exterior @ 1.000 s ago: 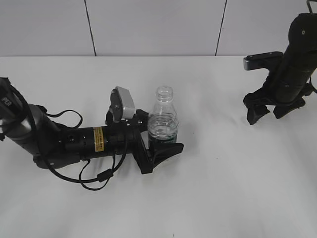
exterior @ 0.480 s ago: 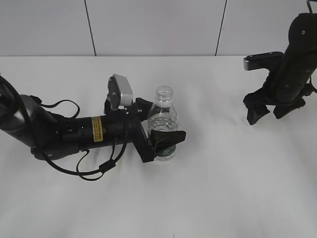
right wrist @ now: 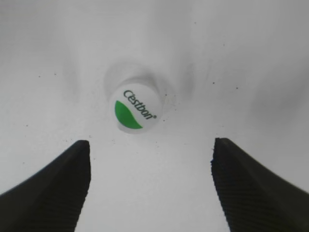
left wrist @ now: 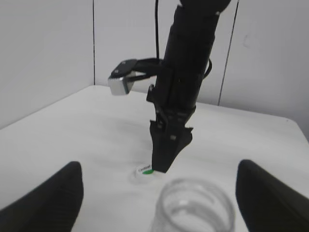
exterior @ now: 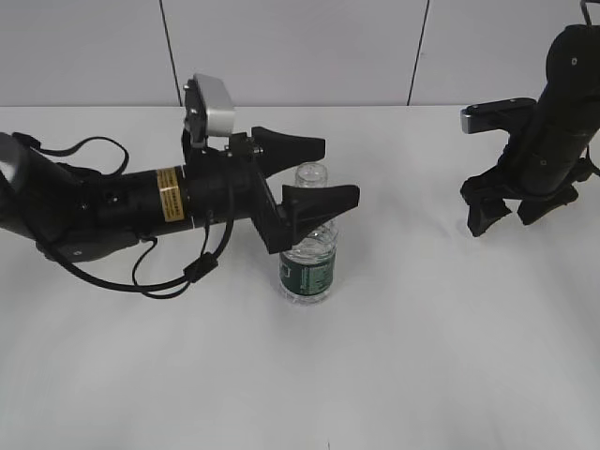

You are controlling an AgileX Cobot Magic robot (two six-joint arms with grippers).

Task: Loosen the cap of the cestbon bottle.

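White cap (right wrist: 134, 110) off, lying on desk (exterior: 422, 356) under right gripper (right wrist: 149, 188), fingers wide | cestbon bottle (exterior: 307, 246) upright mid-desk, mouth open | left gripper (exterior: 314, 173) wide around neck, holding nothing | retreat gently, don't tip bottle.

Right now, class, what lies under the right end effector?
The cap lies on the white table beneath the open right end effector, logo up. Its underside is hidden.
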